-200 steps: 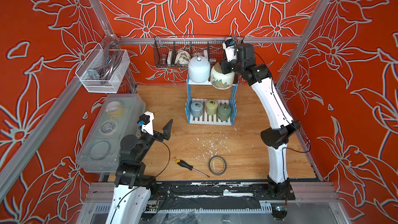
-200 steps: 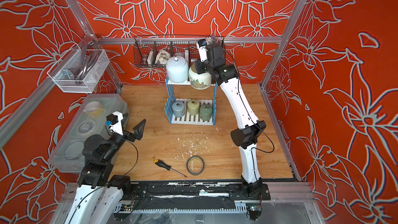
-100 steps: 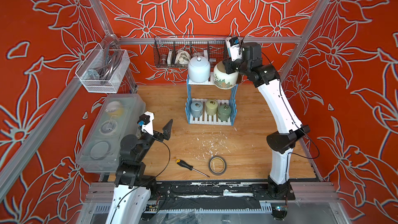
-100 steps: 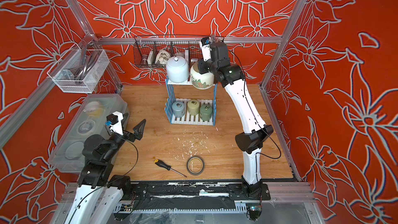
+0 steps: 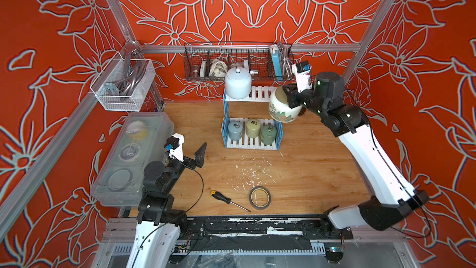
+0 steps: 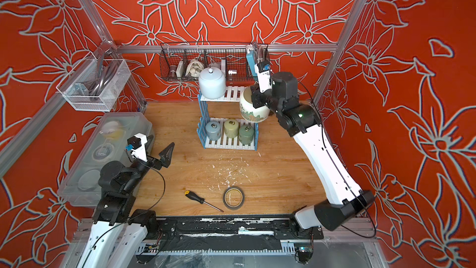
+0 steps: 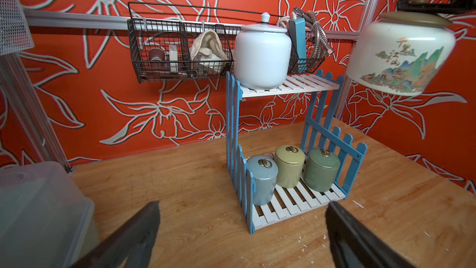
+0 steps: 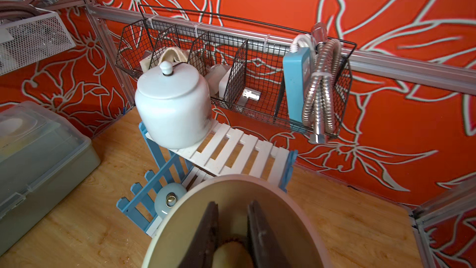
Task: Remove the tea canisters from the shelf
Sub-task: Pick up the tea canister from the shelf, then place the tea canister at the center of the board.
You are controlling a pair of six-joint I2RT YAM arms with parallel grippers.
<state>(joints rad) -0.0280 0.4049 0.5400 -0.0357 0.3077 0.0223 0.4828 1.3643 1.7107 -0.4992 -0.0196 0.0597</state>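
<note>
Lifted off the shelf (image 5: 260,93), cream canister (image 5: 282,110) now hangs beside its top tier, clamped beneath the right tool (image 8: 233,207); left tool (image 7: 243,206) gapes wide.

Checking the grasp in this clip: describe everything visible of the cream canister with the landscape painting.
The cream canister is a squat, glossy ceramic jar with an olive lid, a painted mountain landscape and Chinese characters. It hangs tilted beside the shelf's top tier, touching only the right gripper, shut on the lid's knob.

Five canisters (image 5: 238,85), one shelf (image 5: 260,93), two baskets (image 5: 195,58), perhaps three boxed dishes (image 5: 121,179).
</note>
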